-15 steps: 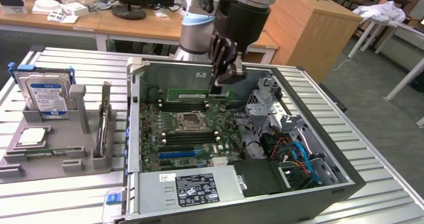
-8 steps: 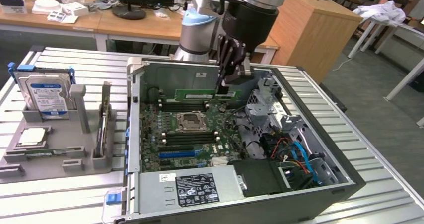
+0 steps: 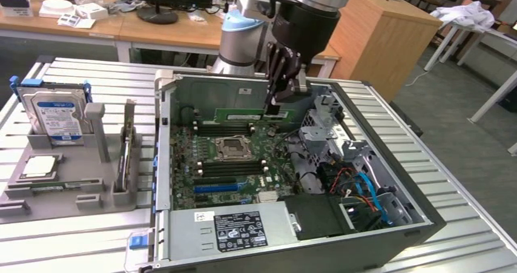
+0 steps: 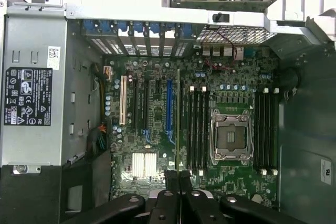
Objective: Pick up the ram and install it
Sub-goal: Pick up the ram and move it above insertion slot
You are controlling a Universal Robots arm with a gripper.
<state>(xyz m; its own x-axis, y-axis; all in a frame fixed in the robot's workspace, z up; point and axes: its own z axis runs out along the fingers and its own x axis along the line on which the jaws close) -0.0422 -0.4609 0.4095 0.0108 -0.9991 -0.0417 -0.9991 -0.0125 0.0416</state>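
The ram (image 3: 242, 115) is a long green stick hanging level over the open computer case (image 3: 420, 224), high above the gap between the blue slot and the black memory slots (image 3: 230, 128) in front of the CPU socket (image 3: 233, 146). My gripper (image 3: 277, 106) comes down from above and is shut on the ram a little to the exterior view's right of its middle. In the wrist view the ram (image 4: 178, 119) shows edge-on as a thin line running out from my gripper (image 4: 179, 178), beside the row of memory slots (image 4: 195, 129) next to the CPU socket (image 4: 229, 137).
A grey holder (image 3: 65, 182) at the exterior view's left carries a blue-labelled hard drive (image 3: 57, 112) and a CPU (image 3: 40, 167). Inside the case are the power supply (image 3: 234, 227), a metal drive cage (image 3: 331, 128) and coloured cables (image 3: 364, 188).
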